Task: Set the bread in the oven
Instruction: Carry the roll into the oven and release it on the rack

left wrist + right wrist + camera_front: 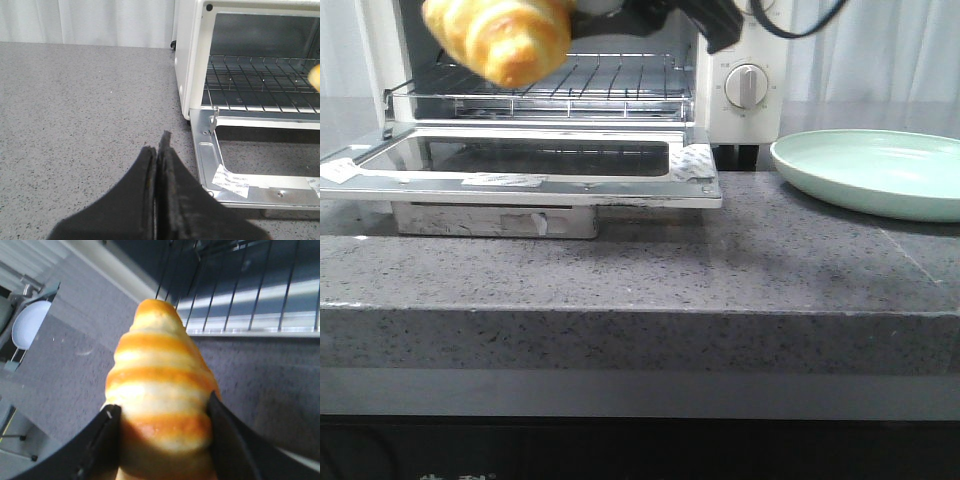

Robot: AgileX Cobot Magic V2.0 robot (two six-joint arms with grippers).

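The bread (502, 38), a glossy golden roll with orange-brown stripes, hangs in the air in front of the open oven (745, 90), above its dropped door (530, 170) and level with the wire rack (610, 85). My right gripper (162, 412) is shut on the bread (160, 390), one finger on each side; in the front view its black arm (670, 18) reaches in from the upper right. My left gripper (159, 145) is shut and empty, well above the counter near the oven's left side. A sliver of the bread (316, 77) shows at that view's edge.
A pale green plate (875, 170) sits on the grey speckled counter (640, 260) to the right of the oven. The oven door juts forward toward the counter's front edge. White curtains hang behind.
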